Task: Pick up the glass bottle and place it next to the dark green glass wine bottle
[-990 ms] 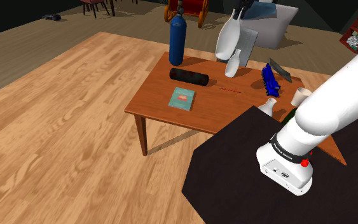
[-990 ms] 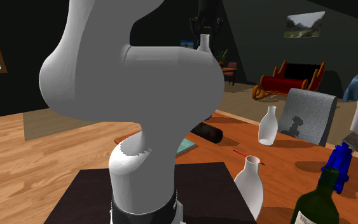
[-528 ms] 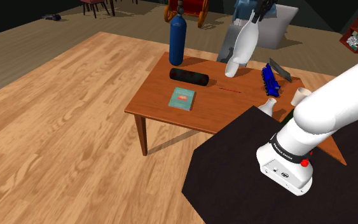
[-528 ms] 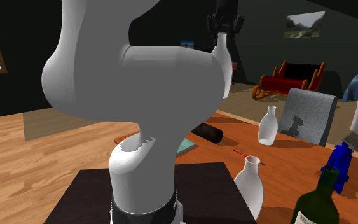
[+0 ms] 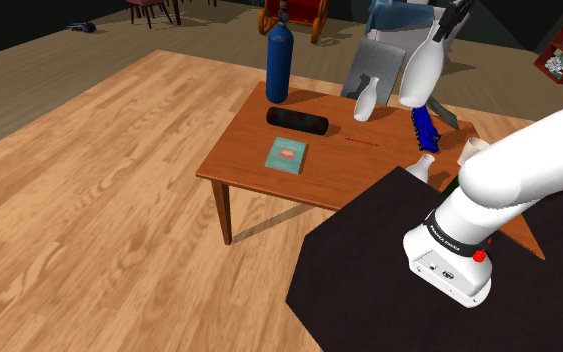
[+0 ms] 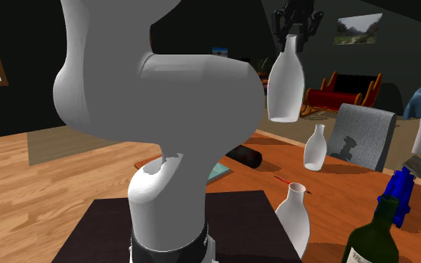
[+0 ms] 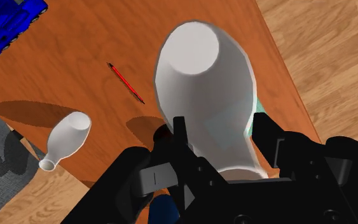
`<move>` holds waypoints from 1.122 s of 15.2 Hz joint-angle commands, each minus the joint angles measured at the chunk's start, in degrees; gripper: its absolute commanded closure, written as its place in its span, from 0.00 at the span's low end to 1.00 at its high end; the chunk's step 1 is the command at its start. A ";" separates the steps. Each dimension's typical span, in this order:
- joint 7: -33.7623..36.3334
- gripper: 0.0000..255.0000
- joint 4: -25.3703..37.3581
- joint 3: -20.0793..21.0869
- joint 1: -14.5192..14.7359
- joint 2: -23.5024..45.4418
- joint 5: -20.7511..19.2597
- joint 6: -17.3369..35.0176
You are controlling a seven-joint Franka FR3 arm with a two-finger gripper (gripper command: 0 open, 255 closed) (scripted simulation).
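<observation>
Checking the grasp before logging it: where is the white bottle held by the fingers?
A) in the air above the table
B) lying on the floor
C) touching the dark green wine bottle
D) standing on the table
A: the white bottle hangs from the gripper, its base clear of the table.

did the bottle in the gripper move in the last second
Yes. In the shoulder view the held white bottle has shifted right, from over the small standing bottle to over the blue object.

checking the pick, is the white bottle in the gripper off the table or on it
Off: the white bottle hangs from the gripper, clear above the table.
</observation>
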 commanded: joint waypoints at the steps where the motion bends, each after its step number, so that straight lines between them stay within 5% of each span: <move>1: -2.45 1.00 -0.77 -1.64 -1.07 -1.00 -0.75 -0.11; 17: -24.29 1.00 3.75 -18.08 -7.41 -1.31 -4.41 -3.80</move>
